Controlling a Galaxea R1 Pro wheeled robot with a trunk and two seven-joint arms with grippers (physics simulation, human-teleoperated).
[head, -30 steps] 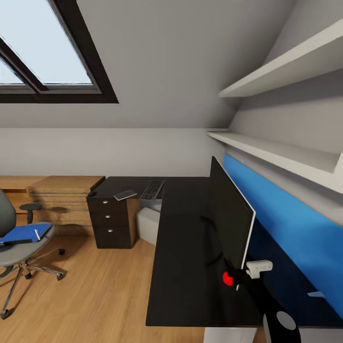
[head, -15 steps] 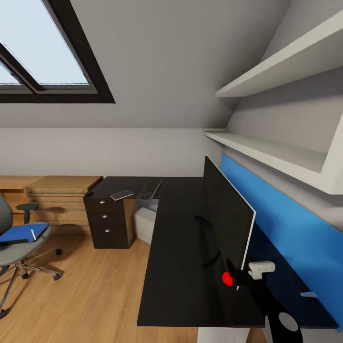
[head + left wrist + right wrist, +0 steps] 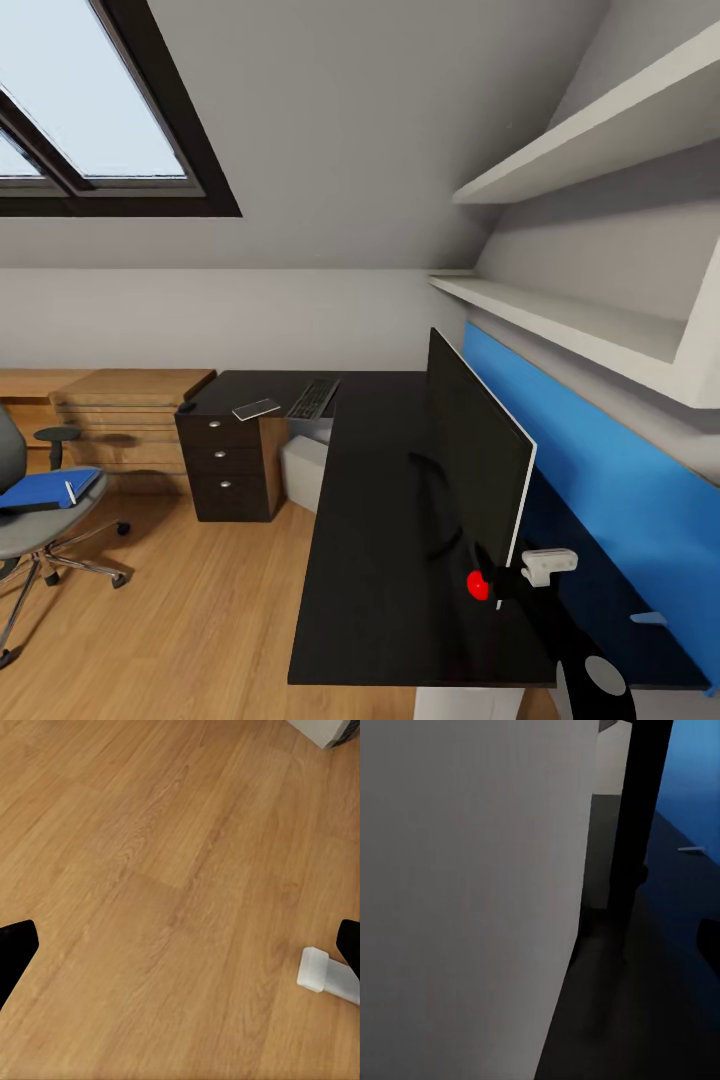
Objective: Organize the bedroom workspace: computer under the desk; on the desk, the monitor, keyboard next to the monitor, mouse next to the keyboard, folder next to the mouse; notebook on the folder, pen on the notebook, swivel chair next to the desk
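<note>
The black monitor [image 3: 478, 455] stands on the black L-shaped desk [image 3: 375, 560], seen edge-on. My right gripper [image 3: 505, 585] sits at the screen's near lower corner. In the right wrist view the monitor's pale back [image 3: 465, 892] is very close, one dark fingertip [image 3: 709, 945] stands wide of it, and the black stand [image 3: 641, 810] is behind. On the desk's far wing lie the keyboard [image 3: 313, 398], the notebook [image 3: 257, 409] and the mouse [image 3: 187, 407]. The white computer [image 3: 305, 470] stands under the desk. The swivel chair [image 3: 25, 525] carries the blue folder [image 3: 40, 489] and the pen [image 3: 70, 492]. My left gripper [image 3: 180, 945] hangs open over the floor.
A blue wall panel [image 3: 610, 500] runs behind the desk under white shelves [image 3: 560, 320]. A light wooden drawer chest [image 3: 125, 425] stands left of the dark drawers [image 3: 228, 465]. Wood floor [image 3: 180, 610] lies between chair and desk. A white desk foot stands on the floor by my left gripper.
The whole head view shifted slightly between one second and half a second ago, so the camera moved. Since then nothing has visibly changed.
</note>
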